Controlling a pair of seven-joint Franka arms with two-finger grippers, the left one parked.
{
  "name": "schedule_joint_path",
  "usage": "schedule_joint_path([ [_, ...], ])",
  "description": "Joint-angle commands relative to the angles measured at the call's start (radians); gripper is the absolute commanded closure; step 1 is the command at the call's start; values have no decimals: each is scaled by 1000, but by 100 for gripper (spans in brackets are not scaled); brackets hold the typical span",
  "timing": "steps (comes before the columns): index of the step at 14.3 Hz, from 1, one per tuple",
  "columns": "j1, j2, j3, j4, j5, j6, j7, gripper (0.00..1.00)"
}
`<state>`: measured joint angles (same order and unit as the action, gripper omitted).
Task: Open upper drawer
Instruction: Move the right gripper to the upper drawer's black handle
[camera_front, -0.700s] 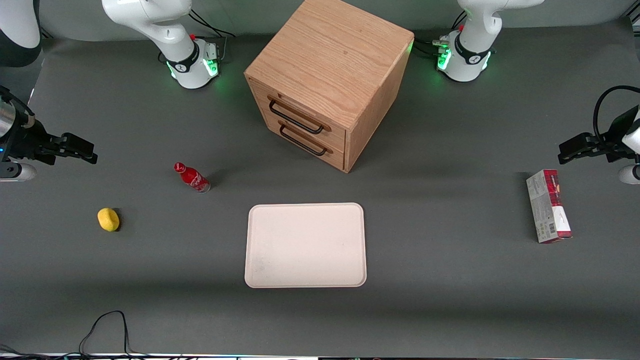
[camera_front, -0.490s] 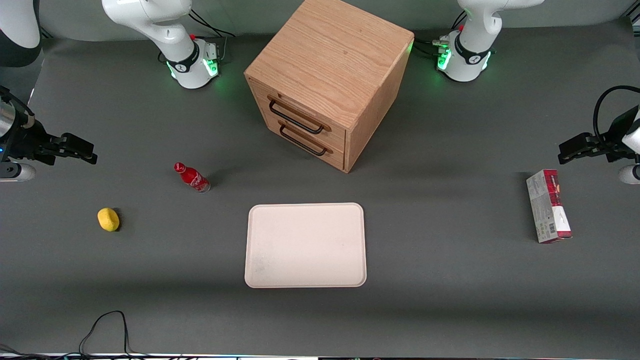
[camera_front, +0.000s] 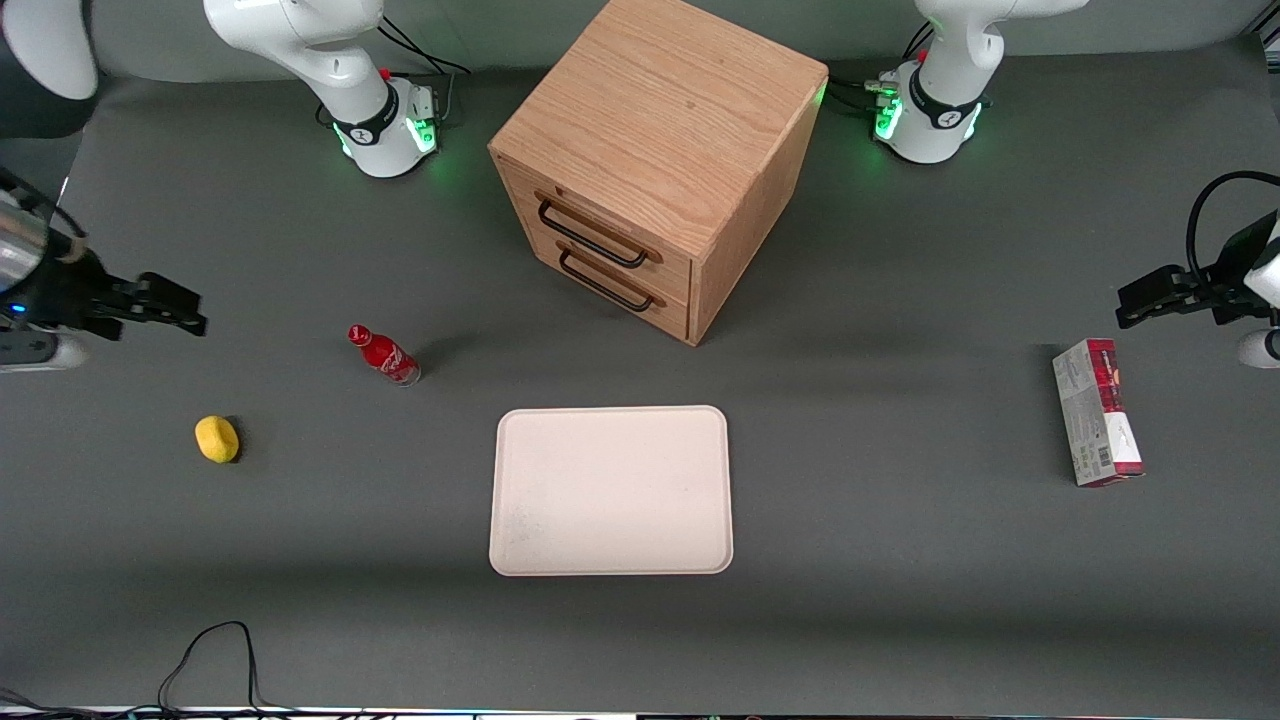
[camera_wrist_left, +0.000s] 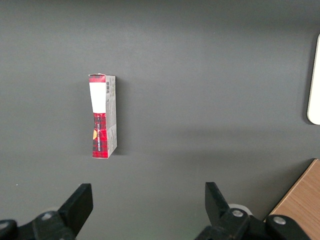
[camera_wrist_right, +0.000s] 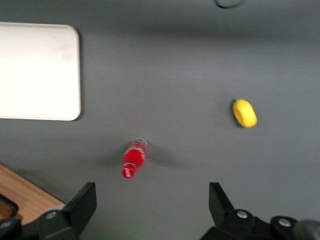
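The light oak cabinet (camera_front: 665, 110) stands at the middle of the table, its front turned partly toward the working arm's end. The upper drawer (camera_front: 610, 222) is shut flush, with its long black bar handle (camera_front: 592, 237) above the lower drawer's twin handle (camera_front: 607, 284). My gripper (camera_front: 192, 320) hovers at the working arm's end of the table, well away from the cabinet, open and holding nothing. In the right wrist view my gripper (camera_wrist_right: 152, 200) shows its fingers spread wide over the mat, and a corner of the cabinet (camera_wrist_right: 20, 200) shows too.
A red bottle (camera_front: 384, 355) (camera_wrist_right: 132, 157) stands between gripper and cabinet. A yellow lemon-like object (camera_front: 217, 439) (camera_wrist_right: 244, 113) lies nearer the front camera. A cream tray (camera_front: 611, 490) sits in front of the cabinet. A red-and-white box (camera_front: 1096, 412) lies toward the parked arm's end.
My gripper has shifted a little toward the middle of the table and slightly nearer the front camera. The drawers and the other things have not moved.
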<state>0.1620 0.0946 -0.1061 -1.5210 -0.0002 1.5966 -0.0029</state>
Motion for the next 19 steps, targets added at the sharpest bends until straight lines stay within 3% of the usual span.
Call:
schedule_joint_path([
  [1, 103, 75, 13, 100, 12, 2, -49, 0],
  [3, 175, 123, 14, 148, 15, 3, -65, 0],
  [8, 362, 191, 14, 185, 97, 32, -101, 0],
  [10, 425, 201, 14, 180, 101, 34, -190, 0],
  [19, 622, 201, 13, 125, 92, 33, -218, 0],
])
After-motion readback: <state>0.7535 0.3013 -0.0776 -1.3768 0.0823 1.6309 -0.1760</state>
